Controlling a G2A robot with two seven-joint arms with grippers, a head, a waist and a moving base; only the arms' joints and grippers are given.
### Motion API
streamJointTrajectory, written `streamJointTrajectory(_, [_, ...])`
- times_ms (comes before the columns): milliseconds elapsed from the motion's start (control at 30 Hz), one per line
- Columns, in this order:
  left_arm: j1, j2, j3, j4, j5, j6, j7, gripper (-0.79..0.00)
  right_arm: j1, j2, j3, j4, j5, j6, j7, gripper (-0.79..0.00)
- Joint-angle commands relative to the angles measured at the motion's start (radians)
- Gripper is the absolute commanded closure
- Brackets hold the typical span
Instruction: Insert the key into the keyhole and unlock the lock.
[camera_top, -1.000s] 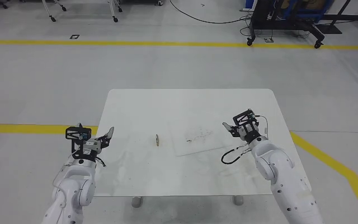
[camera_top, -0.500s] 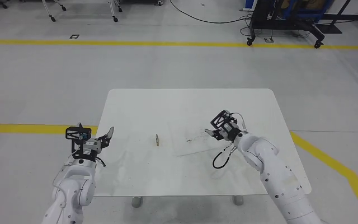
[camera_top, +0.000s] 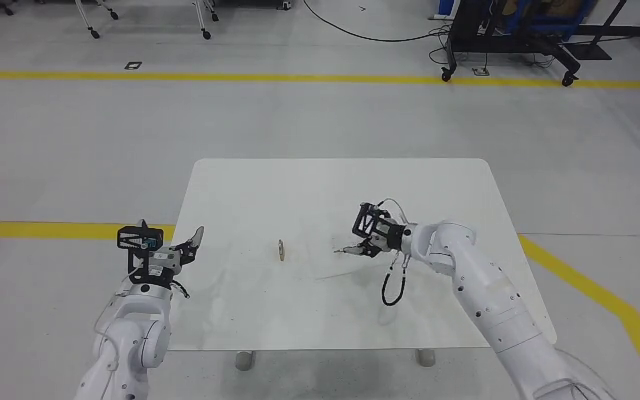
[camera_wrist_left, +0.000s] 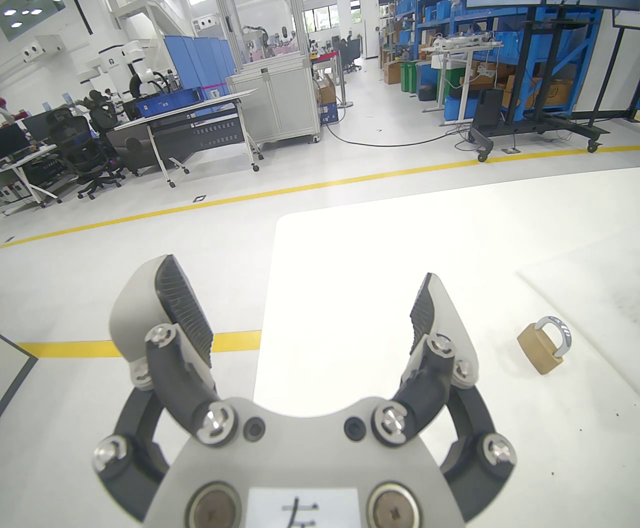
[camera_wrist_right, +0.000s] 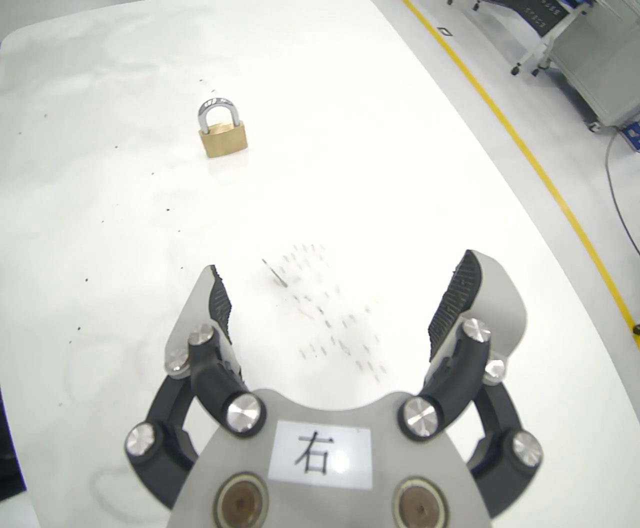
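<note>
The right tool (camera_wrist_right: 340, 265), fingers apart, has swung in from the right side of the tabletop (camera_top: 440, 180) to its middle, just short of a thin sliver (camera_wrist_right: 274, 272), likely the key, so a pickup looks near; the padlock (camera_wrist_right: 222, 131) lies beyond, well clear of every edge. The left tool (camera_wrist_left: 300, 295), also apart, stays at the left edge

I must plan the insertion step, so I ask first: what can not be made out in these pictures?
- Keyhole: the padlock is too small in both wrist views and the top view to find it.
- Key: a thin sliver ahead of the right gripper, right wrist view, lies among dark marks on the table; too thin to confirm as the key.
- Shackle: locked or not, too small to tell.
</note>
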Motion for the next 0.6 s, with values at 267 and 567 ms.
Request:
streamJointTrajectory(267, [0.000, 0.000, 0.000, 0.000, 0.000, 0.000, 0.000, -0.785, 0.205, -0.020, -0.204, 0.251, 0.067, -0.190, 0.018, -0.606])
streamJointTrajectory(567, [0.000, 0.000, 0.000, 0.000, 0.000, 0.000, 0.000, -0.785, 0.353, -0.047, -0.422, 0.387, 0.129, -0.190, 0.025, -0.388])
